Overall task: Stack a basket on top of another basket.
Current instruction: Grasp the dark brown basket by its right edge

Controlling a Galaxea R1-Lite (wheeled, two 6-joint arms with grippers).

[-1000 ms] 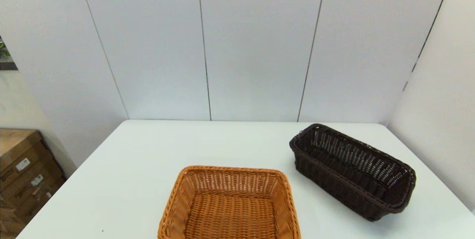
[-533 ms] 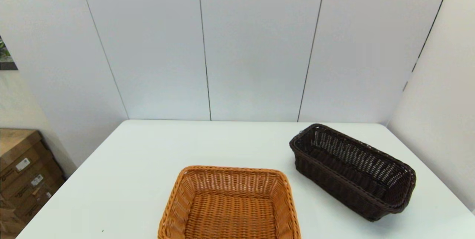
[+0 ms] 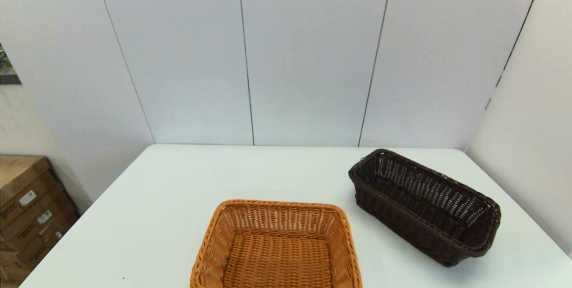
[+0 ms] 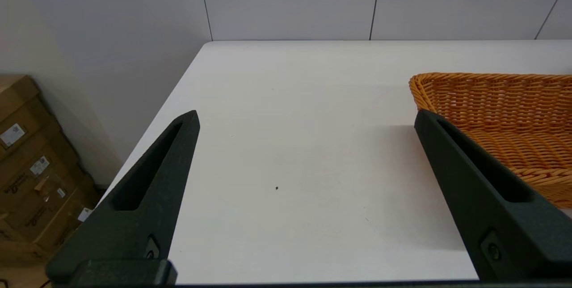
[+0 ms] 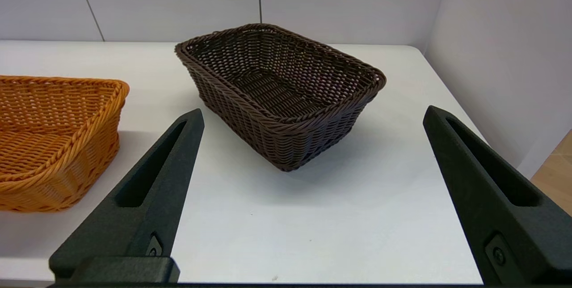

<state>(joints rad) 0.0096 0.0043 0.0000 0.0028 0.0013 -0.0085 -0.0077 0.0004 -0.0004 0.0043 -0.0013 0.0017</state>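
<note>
Dark basket (image 3: 424, 207) sits at 2 o'clock from orange basket (image 3: 277, 245), apart. Right gripper (image 5: 313, 118) spread, facing it; left gripper (image 4: 306, 118) spread, idle near the table's left edge. Best approach, I judge: pinch the near braided rim squarely, lift level.

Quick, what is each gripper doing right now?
Left gripper: open, holding nothing.
Right gripper: open, holding nothing.

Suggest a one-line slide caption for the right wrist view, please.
Open right gripper faces the dark brown basket, apart from the orange basket.
</note>
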